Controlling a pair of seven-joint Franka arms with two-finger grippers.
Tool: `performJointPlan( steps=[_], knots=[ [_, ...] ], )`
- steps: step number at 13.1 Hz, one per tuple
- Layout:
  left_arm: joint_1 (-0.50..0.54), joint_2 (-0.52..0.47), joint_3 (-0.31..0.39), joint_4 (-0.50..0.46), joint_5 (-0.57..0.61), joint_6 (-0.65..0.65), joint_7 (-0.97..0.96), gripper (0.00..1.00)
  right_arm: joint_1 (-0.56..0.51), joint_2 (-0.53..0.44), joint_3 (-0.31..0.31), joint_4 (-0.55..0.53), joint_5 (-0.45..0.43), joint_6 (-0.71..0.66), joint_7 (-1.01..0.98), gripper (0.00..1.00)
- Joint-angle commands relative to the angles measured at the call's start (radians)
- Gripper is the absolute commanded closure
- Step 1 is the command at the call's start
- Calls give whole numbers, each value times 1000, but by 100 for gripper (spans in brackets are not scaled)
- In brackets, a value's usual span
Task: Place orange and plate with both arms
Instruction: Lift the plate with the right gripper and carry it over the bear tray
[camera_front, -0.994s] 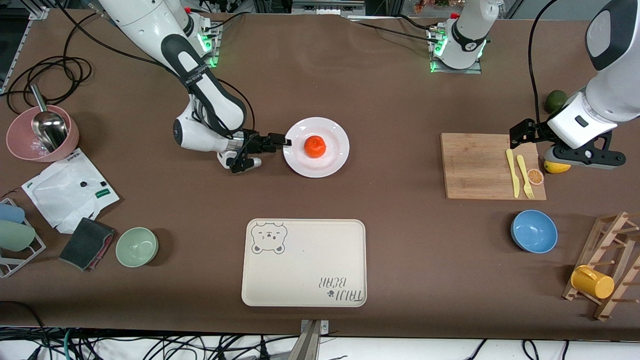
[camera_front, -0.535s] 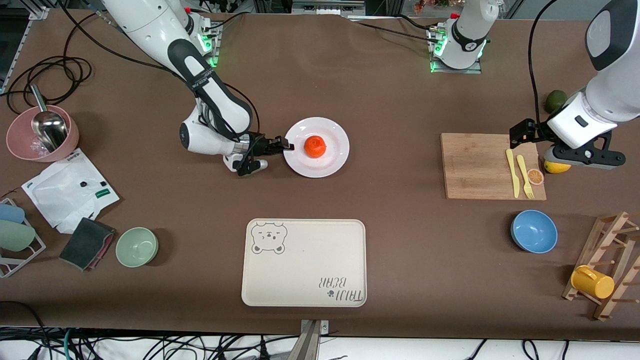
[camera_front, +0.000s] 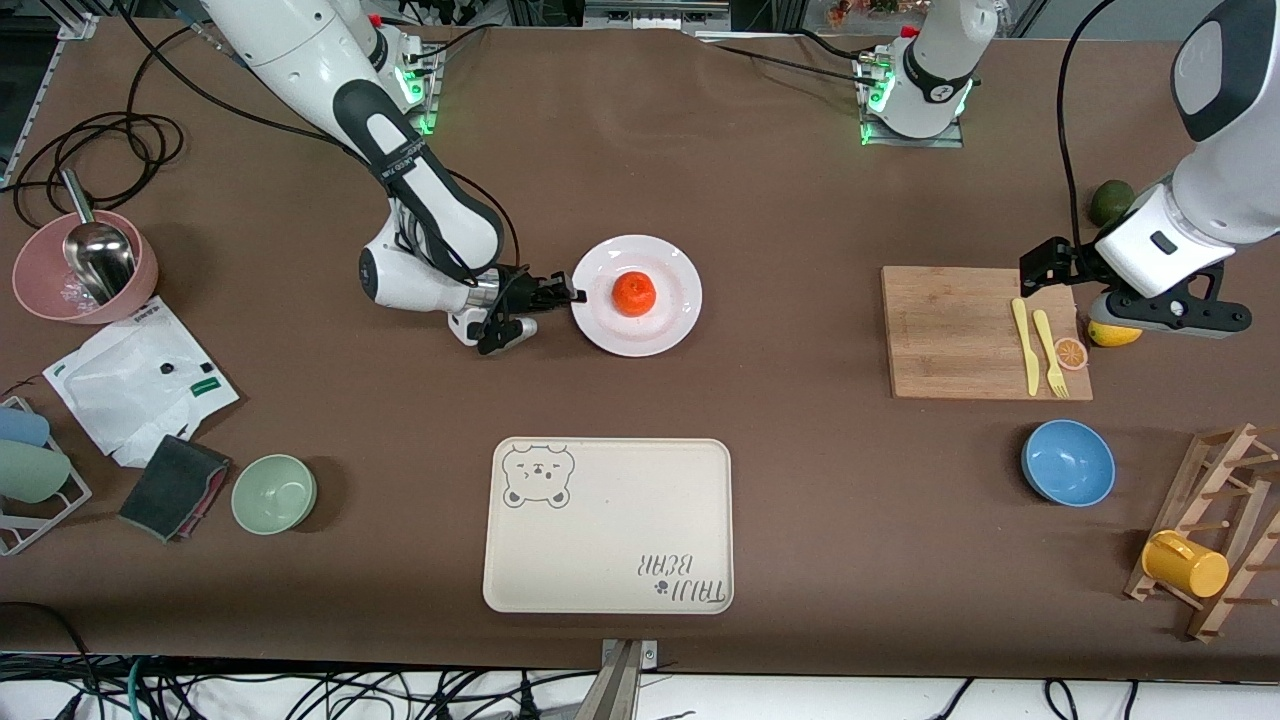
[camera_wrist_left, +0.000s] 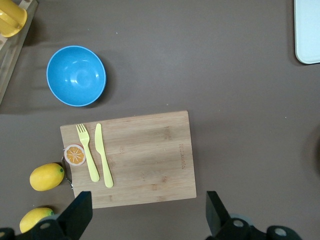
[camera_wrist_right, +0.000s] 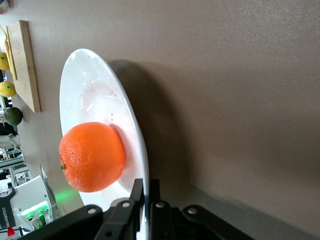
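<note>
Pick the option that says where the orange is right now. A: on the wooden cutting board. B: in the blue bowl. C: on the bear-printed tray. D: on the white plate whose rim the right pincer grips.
D: the orange sits on the plate, and the right pincer is shut on the plate's rim at the right arm's end.

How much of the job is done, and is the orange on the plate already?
Yes, the orange already sits on the plate. Right now the right gripper is shut on the plate's rim, with the plate still at the table's middle. The left gripper waits open over the cutting board. Moving the plate with its orange is still left.
</note>
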Motion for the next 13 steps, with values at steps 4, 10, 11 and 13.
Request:
performJointPlan(
  steps=[4, 10, 11, 13],
  knots=[
    [9, -11, 0, -8, -27, -9, 31, 0, -36, 32, 2, 25, 28, -12, -36, 100],
    [9, -11, 0, -8, -27, -9, 31, 0, -68, 29, -2, 39, 231, -135, -176, 100],
    [9, -11, 0, -10, -27, -9, 31, 0, -73, 23, -4, 45, 246, -157, -176, 100],
    [9, -11, 0, -8, -27, -9, 30, 0, -88, 15, -5, 74, 265, -197, -173, 100]
  ],
)
